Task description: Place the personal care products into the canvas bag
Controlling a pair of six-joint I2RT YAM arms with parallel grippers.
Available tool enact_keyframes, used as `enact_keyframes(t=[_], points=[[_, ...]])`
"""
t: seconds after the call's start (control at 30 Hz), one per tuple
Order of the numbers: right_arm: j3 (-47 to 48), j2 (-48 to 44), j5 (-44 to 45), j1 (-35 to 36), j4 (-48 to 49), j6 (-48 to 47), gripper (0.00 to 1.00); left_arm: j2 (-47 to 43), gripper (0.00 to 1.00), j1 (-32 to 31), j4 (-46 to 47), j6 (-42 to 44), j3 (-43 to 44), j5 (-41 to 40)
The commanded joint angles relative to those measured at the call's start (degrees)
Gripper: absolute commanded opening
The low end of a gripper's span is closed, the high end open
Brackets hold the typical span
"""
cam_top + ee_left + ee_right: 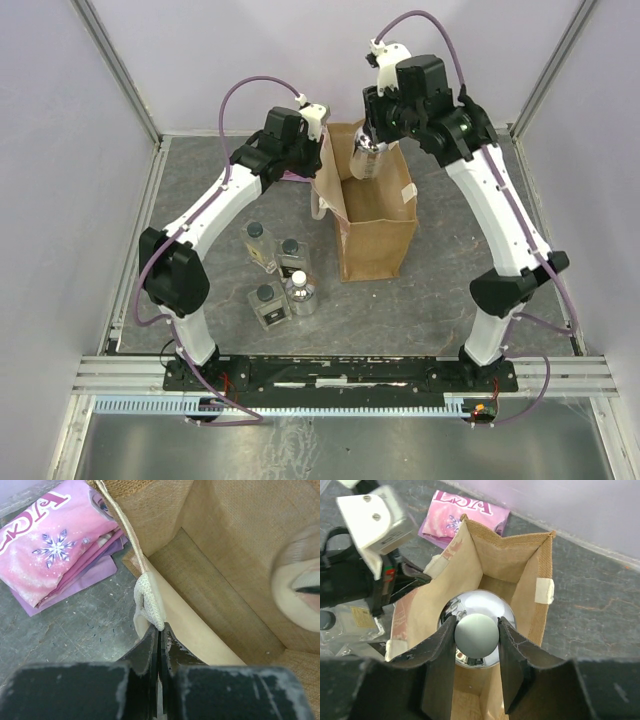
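The tan canvas bag (378,235) stands open at the table's middle. My right gripper (372,135) is shut on the pale cap (476,634) of a round bottle with a silver shoulder (366,158), and holds it upright over the bag's mouth (505,565). My left gripper (318,152) is shut on the bag's pale handle (149,597) at the bag's left rim. The bag's inside (225,545) shows in the left wrist view, with the held bottle as a blur (300,585). Several clear bottles stand left of the bag: two squarish with dark caps (259,243) (267,303), and others (292,256) (301,293).
A flat pink packet (297,176) lies behind the bag's left side, under my left arm; it also shows in the left wrist view (55,545) and the right wrist view (465,512). Metal frame rails (120,250) border the grey table.
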Motion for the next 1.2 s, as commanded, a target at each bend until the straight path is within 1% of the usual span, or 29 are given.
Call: enact_keyframes(t=[0.0, 0.23, 0.53, 0.7, 0.93, 1.1, 1.17], points=[[0.92, 0.61, -6.18, -2.31, 11.77, 0.41, 0.00, -3.83, 0.03, -0.24, 1.74, -0.50, 0.22, 3.58], [-0.08, 6.82, -9.11, -4.01, 15.44, 0.97, 0.00, -5.46, 0.03, -0.32, -0.69, -0.63, 0.88, 4.68], [-1.42, 13.12, -9.16, -4.55, 20.59, 0.77, 0.00, -7.69, 0.03, -0.39, -1.10, -0.87, -0.92, 6.18], [-7.61, 12.88, -8.71, -4.48, 25.56, 0.78, 0.00, -7.97, 0.03, -0.32, -0.51, -0.96, -3.36, 6.26], [-18.43, 10.74, -7.93, -4.49, 32.88, 0.26, 0.00, -8.07, 0.03, -0.32, 4.63, -1.93, -9.40, 7.52], [-24.46, 9.28, -7.02, -4.55, 37.35, 0.06, 0.00, -6.83, 0.03, -0.27, 5.48, -2.28, -9.91, 8.41], [-25.69, 8.98, -6.97, -4.55, 37.76, 0.03, 0.00, -6.69, 0.03, -0.32, 5.74, -2.21, -9.85, 8.48]])
